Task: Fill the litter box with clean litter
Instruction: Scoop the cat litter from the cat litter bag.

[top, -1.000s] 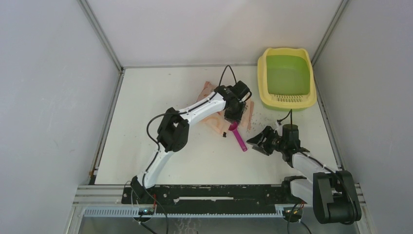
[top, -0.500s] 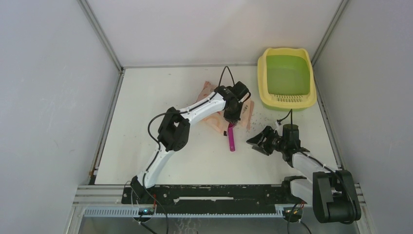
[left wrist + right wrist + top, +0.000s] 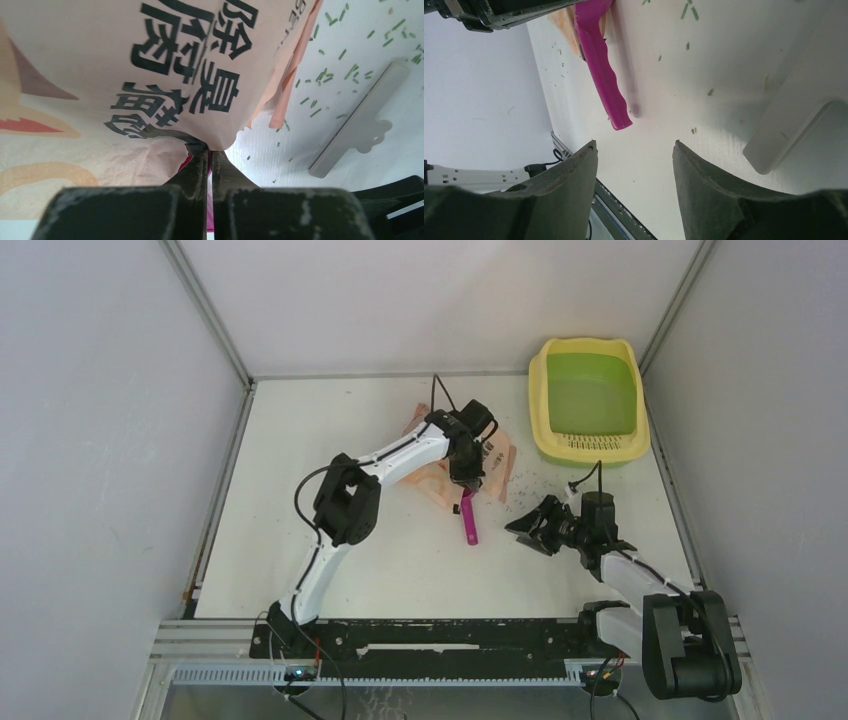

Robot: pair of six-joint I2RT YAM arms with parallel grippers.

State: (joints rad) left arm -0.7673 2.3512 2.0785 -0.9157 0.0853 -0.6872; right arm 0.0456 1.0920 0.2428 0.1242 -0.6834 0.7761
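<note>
Once the left gripper (image 3: 468,480) had drawn its jaws in from half-spread to fully clenched over the last second, it sat at the near edge of the flat peach-pink printed plastic bag (image 3: 497,454), tips against the bag's torn lip. Left wrist view: the two black fingers (image 3: 230,175) met with only a sliver of magenta in the seam. Judged the pinch to be on a thin wall of the magenta plastic scoop (image 3: 468,523) rather than on the bag. This was not certain, as the contact itself was hidden under the lip. The scoop had swung meanwhile: its handle, earlier slanted off to the right of the bag's near edge, now ran straight out from that edge, head tucked beneath the gripper. The right gripper (image 3: 530,528) had not moved. It sat off the bag's near right corner, jaws spread and nothing between them, the scoop's handle end just ahead in its own view. The rectangular, yellow-rimmed, green-basined plastic litter box (image 3: 537,400) stood beyond the bag and to its right, well apart, basin showing bare green. Litter (image 3: 520,480), tiny dark grey-green granules, lay strewn loose off the bag's right edge. Reading: the tool looked only just taken up, with no scooping begun and the whole fill still ahead. Such a thin pinch might let the scoop twist when lifted.
</note>
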